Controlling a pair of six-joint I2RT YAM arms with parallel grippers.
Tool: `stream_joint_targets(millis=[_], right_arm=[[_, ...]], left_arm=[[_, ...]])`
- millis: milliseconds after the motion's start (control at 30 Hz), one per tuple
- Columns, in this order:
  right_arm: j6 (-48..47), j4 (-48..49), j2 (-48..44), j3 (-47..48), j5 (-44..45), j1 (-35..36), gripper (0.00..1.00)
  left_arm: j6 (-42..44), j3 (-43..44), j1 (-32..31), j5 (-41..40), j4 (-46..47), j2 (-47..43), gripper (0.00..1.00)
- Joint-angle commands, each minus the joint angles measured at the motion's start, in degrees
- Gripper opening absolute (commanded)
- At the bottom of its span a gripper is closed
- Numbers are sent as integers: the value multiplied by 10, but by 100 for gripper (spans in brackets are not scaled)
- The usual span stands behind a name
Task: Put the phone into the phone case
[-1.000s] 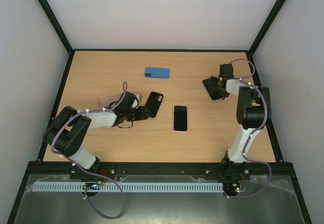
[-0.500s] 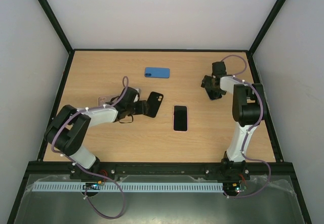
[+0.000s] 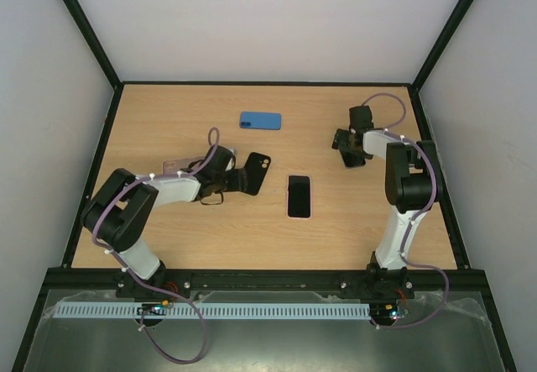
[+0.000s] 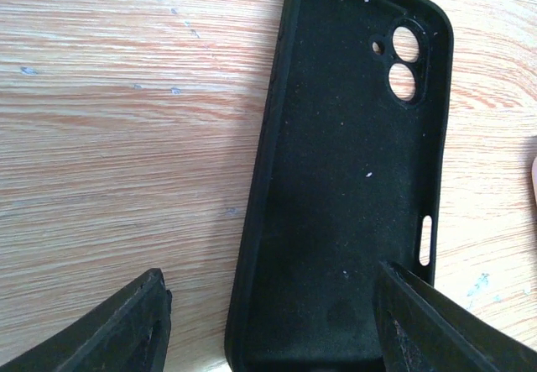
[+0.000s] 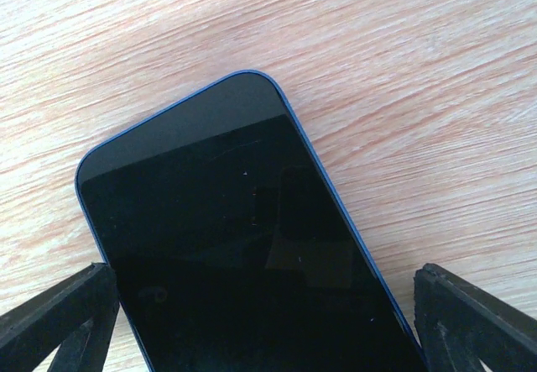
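A black phone case (image 4: 352, 187) lies hollow side up on the wood, camera holes at its far end; from above it is the black phone case (image 3: 258, 173) left of centre. My left gripper (image 4: 270, 288) is open, its fingers straddling the case's near end. The left finger stands clear of the rim. A phone (image 5: 235, 246) with a blue rim and dark screen lies flat between the open fingers of my right gripper (image 5: 262, 280). From above, the right gripper (image 3: 351, 148) hides most of that phone. A second phone (image 3: 299, 196) with a pink rim lies screen up at mid-table.
A blue case or phone (image 3: 260, 120) lies towards the back. A pink flat thing (image 3: 174, 167) shows under the left arm. Black frame posts and white walls close in the wooden table (image 3: 168, 238) on three sides.
The left gripper has slid closer to the black case, jaws slightly wider. The right wrist has drifted a little to the left and its jaws have opened further. The phone at the right gripper has shifted a little; the other phone and the cases have stayed put.
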Motion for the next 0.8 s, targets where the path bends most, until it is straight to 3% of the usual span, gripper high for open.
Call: stream_joint_targets(millis=[0,100,400,767], right_arm=[[10,-87,15,-37,-27,13,90],[8,-89,12,-42,-24,15,87],[15,-87,0,-48,-22,45,96],[13,-106,23,-37,35,51,94]], left_arm=[[-6,2,-9,15,-2,-5,67],[-15,-7,-11,35,8,-14,66],[-26,-7,-11,59,15,-20,66],[8,30,-11,-36,-34,-17,66]])
